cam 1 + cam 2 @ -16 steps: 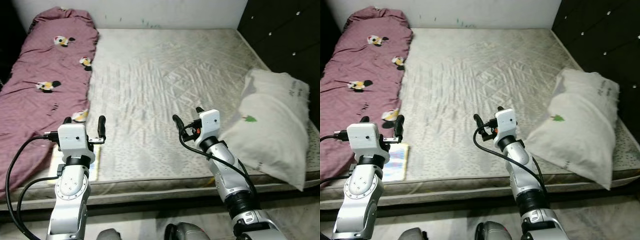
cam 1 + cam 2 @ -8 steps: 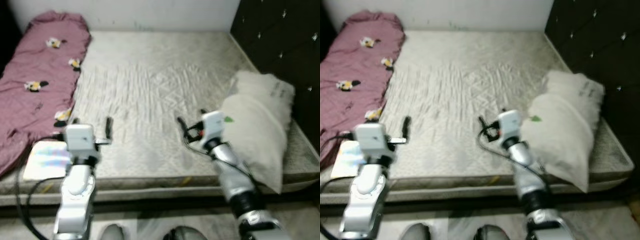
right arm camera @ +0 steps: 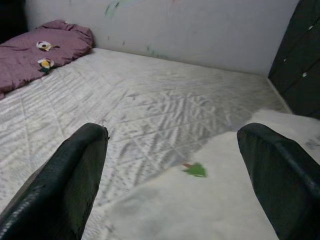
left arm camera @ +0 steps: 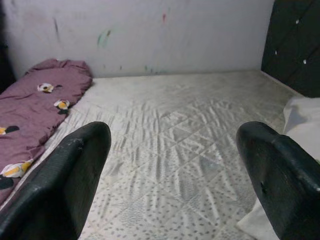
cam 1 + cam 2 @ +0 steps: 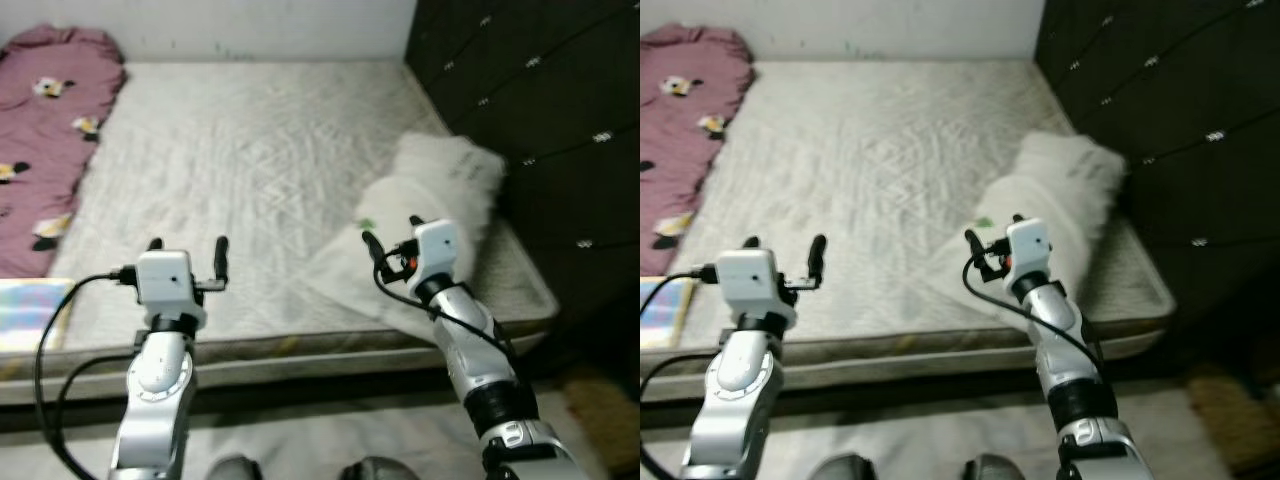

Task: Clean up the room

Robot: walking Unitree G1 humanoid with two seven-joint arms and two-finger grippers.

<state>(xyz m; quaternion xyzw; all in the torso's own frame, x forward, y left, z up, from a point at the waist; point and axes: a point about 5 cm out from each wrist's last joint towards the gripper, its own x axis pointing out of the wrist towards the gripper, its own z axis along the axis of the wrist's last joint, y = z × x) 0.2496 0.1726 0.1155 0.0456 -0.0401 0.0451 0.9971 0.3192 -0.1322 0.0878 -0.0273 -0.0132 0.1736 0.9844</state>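
Your left gripper (image 5: 186, 249) and right gripper (image 5: 390, 237) are hovering at the mattress's (image 5: 250, 170) near edge, fingers spread wide, holding nothing. The white pillow (image 5: 430, 210) is lying just beyond your right gripper, the maroon blanket (image 5: 45, 120) far left.

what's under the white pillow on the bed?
The white pillow lies on the bare quilted mattress, near the edge by the dark padded wall. Its near end reaches the mattress's front edge. Anything beneath it is covered and cannot be seen.
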